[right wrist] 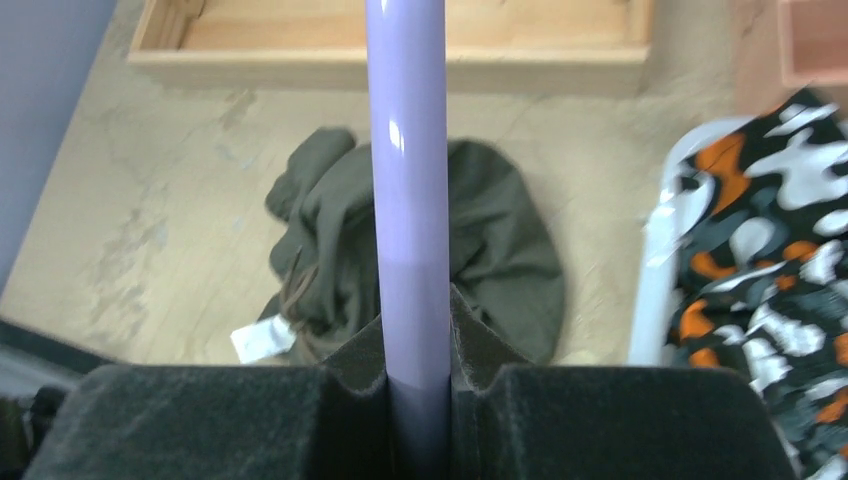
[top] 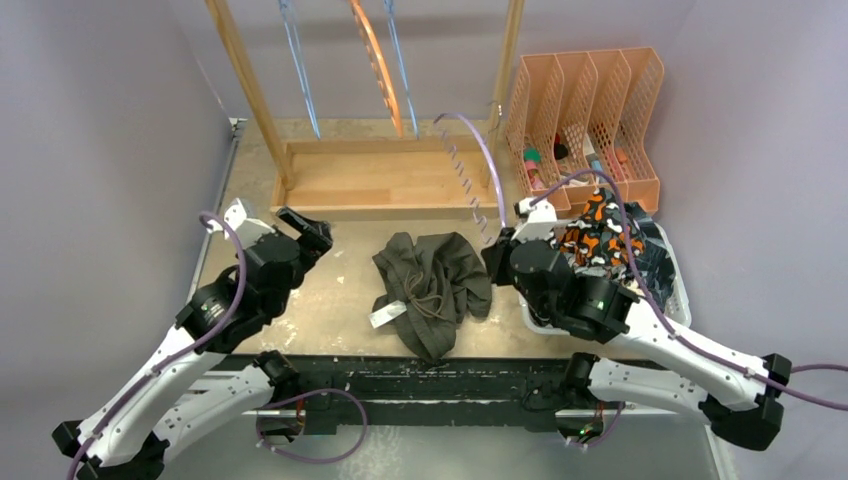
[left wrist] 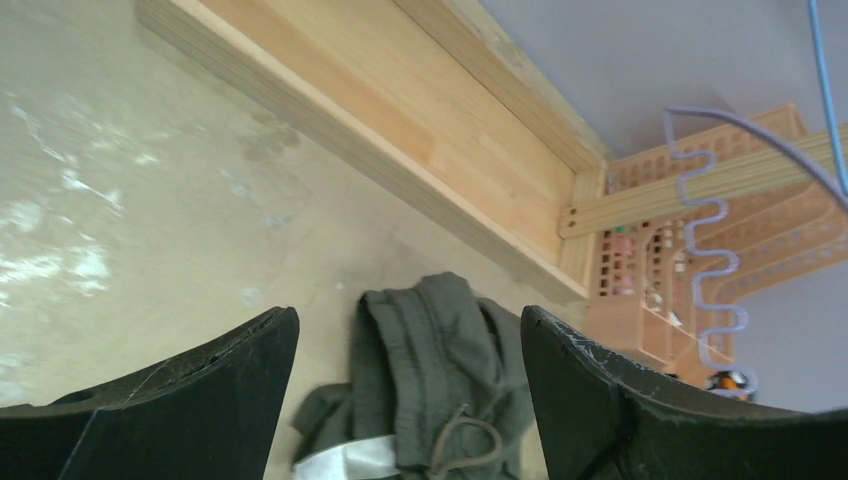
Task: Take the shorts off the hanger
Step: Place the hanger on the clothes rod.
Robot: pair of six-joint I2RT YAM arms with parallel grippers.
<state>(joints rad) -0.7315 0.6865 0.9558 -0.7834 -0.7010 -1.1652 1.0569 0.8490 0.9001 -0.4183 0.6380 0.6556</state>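
Top external view first: the olive green shorts (top: 432, 285) lie crumpled on the table (top: 335, 285), off the hanger and between my two arms, with the drawstring (top: 425, 302) looped on top. A white label (top: 388, 315) sticks out at their near left edge (any writing on it is too small to read). On to the containers: the white basket (top: 682, 292) at the right holds the orange-black-white blotch-patterned shorts (top: 598, 235), heaped on top, with darker cloth (top: 652, 265) tucked beside them. Behind it the peach slotted organizer (top: 600, 100) has small objects low in its compartments, too small for me to name. My left gripper (left wrist: 410, 318) hangs above the table just left of the olive pair, fingers spread wide with nothing between them. My right gripper (right wrist: 418, 385) is clamped tight on the purple hanger (right wrist: 405, 180), whose bar runs straight up out of my pads, bare, and it sits right beside the basket's left rim.
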